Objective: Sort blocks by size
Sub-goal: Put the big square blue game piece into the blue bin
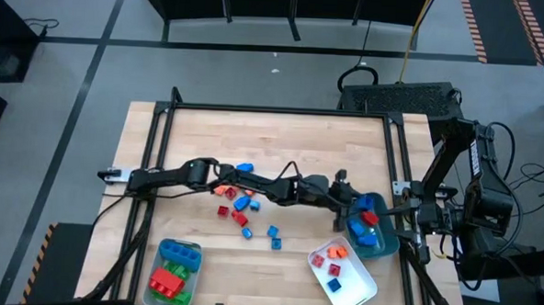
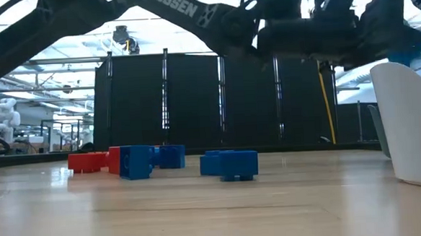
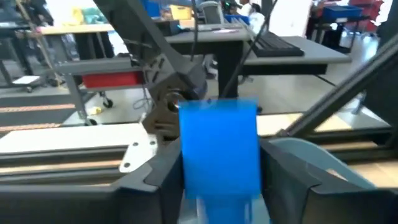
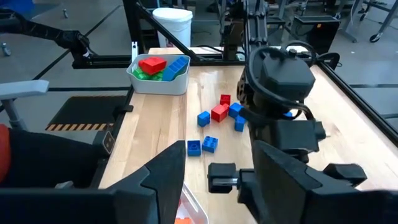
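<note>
My left gripper [image 1: 349, 205] reaches across the table from the left and is letting go of a blue brick [image 3: 219, 149], at the left rim of the teal tray [image 1: 386, 242]. That tray holds blue and a red brick. My right gripper [image 4: 217, 186] is open and empty at the table's right edge, beside the teal tray. Loose red and blue bricks [image 1: 240, 206] lie on the table's middle; they also show in the right wrist view [image 4: 217, 115] and the low view [image 2: 229, 164]. My left gripper is letting go of the blue brick, with two opposite sides [image 3: 186, 155] between its two fingers [image 3: 163, 180]. The fingers come roughly level from the table's left. The brick is lifted clear, by the teal tray [image 3: 311, 162].
A pale grey tray [image 1: 192, 251] with green, red and blue large bricks stands at the near left. A white tray [image 1: 363, 287] with small orange, red and blue bricks stands at the near right, next to the teal one. Black frame rails run along the table's sides.
</note>
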`<action>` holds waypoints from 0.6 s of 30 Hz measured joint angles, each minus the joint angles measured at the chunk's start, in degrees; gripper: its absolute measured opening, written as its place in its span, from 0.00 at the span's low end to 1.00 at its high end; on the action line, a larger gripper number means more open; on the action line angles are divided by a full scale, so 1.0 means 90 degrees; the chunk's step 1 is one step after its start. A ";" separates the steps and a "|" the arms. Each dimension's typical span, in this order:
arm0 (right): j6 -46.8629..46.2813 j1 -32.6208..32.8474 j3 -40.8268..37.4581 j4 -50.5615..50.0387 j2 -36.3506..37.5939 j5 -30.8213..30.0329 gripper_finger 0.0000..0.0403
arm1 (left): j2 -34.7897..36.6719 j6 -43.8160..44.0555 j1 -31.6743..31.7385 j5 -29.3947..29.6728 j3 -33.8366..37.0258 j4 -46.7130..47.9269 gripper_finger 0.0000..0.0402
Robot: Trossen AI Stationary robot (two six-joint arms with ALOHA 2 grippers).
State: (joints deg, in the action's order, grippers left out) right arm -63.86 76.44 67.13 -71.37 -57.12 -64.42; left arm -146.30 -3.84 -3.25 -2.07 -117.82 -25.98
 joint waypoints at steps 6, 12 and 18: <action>0.0137 0.0000 0.0000 -0.0002 0.0000 0.0000 0.42 | 0.0010 0.0001 0.0033 -0.0535 0.0000 0.0201 0.61; 0.0035 0.0000 0.0000 -0.0002 -0.0002 0.0020 0.42 | 0.0577 -0.0545 0.0016 -0.0668 0.0005 0.2203 0.64; 0.0017 0.0000 0.0000 0.0000 -0.0002 0.0034 0.42 | 0.1646 -0.1721 0.0096 -0.0457 -0.0017 0.5070 0.65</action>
State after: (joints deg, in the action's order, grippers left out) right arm -63.70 76.44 67.13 -71.37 -57.14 -64.12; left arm -131.49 -19.33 -2.39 -6.19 -117.97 19.65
